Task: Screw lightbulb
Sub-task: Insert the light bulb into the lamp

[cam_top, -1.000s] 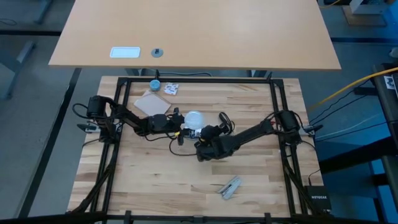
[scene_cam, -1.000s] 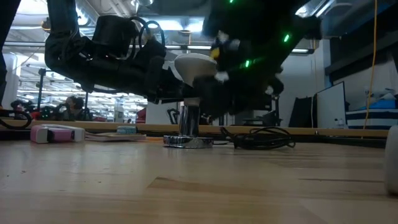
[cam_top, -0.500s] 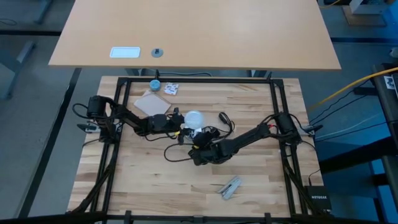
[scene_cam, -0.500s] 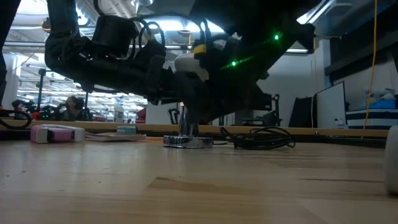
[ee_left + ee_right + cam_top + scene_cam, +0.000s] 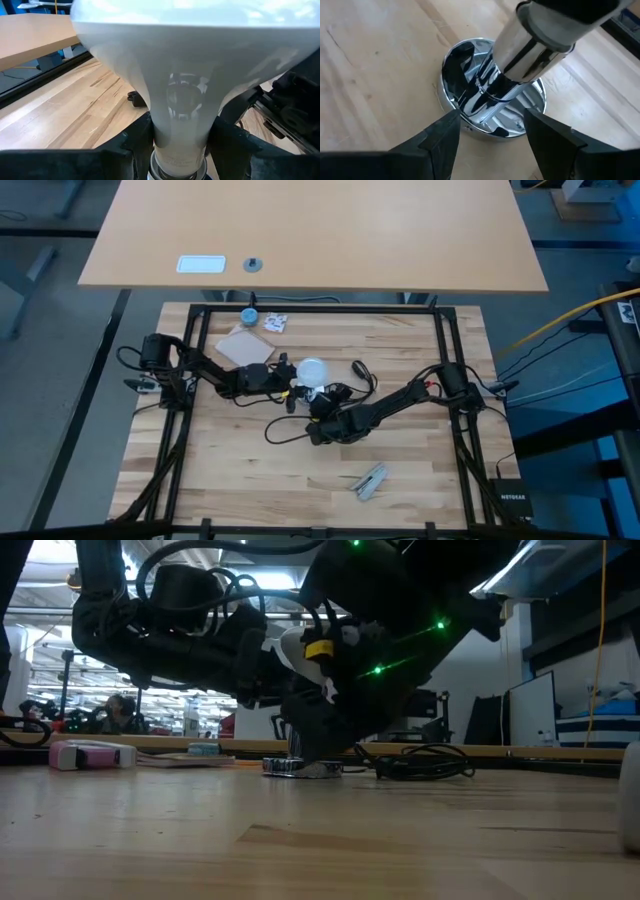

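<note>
The frosted-white lightbulb (image 5: 190, 60) stands upright, globe up, on the chrome stem (image 5: 520, 45) of a shiny silver disc base (image 5: 460, 100), which rests flat on the table near its middle (image 5: 300, 768). My left gripper (image 5: 180, 147) reaches in level from the table's left and is shut on the bulb (image 5: 312, 370). My right gripper (image 5: 492, 145) comes slanting down from the right, low over the table (image 5: 320, 420). It is open, with one finger on each side of the disc's near rim. My left gripper pinches the bulb's narrow neck (image 5: 180, 135), just above the greyish screw part, between its two fingers (image 5: 135, 145). The fingers come level from the table's left. The bulb stays upright with its lower end on the stem. My right gripper: I cannot tell whether its fingers touch the disc.
A black cord (image 5: 415, 765) runs from the base and coils to its right (image 5: 355, 370). A cardboard piece (image 5: 245, 347), a blue cap (image 5: 248, 315) and a small packet (image 5: 275, 323) lie at the far left. A metal clip (image 5: 370, 480) lies near the front.
My right gripper has sunk toward the silver base and rolled about its own axis, staying open. It now sits low beside the stem. My left gripper and the bulb have kept still.
</note>
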### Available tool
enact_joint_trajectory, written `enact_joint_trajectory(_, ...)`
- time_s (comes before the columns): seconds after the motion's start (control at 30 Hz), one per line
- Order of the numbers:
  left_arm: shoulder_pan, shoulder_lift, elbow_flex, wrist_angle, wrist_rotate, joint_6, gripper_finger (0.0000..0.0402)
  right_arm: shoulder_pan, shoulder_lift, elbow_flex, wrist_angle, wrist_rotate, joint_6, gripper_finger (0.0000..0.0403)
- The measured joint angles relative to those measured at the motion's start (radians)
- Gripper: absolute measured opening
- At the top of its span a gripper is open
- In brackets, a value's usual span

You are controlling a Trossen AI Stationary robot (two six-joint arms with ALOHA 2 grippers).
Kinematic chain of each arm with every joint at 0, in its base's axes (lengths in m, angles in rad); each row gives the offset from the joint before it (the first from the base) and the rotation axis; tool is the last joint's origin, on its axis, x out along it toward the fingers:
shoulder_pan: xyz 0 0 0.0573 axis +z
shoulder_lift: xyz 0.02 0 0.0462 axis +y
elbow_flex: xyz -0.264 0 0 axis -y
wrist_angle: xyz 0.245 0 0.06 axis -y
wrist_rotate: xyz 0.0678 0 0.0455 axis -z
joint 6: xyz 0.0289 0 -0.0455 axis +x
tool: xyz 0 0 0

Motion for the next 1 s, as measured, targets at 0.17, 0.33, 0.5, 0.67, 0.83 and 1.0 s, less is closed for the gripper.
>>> enact_joint_trajectory(0.17,0.000,0.000,0.000,0.000,0.001,0.000,0.0157,-0.002,0.000,0.000,0.000,-0.052,-0.015,0.0225)
enact_joint_trajectory(0.33,0.000,0.000,0.000,0.000,0.001,0.000,0.0157,-0.013,0.000,0.000,-0.011,-0.060,-0.016,0.0225)
enact_joint_trajectory(0.5,0.000,0.000,0.000,-0.001,0.001,0.001,0.0157,-0.038,0.000,0.002,-0.037,-0.077,-0.016,0.0225)
enact_joint_trajectory(0.67,0.000,0.000,0.000,-0.002,0.000,0.002,0.0157,-0.054,-0.001,0.002,-0.060,-0.079,-0.016,0.0225)
enact_joint_trajectory(0.83,0.000,0.000,0.000,-0.002,-0.003,0.002,0.0157,-0.055,-0.002,0.002,-0.095,-0.061,-0.016,0.0225)
enact_joint_trajectory(1.0,0.001,0.000,0.001,-0.002,-0.004,0.004,0.0157,-0.056,-0.002,0.002,-0.145,-0.050,0.017,0.0225)
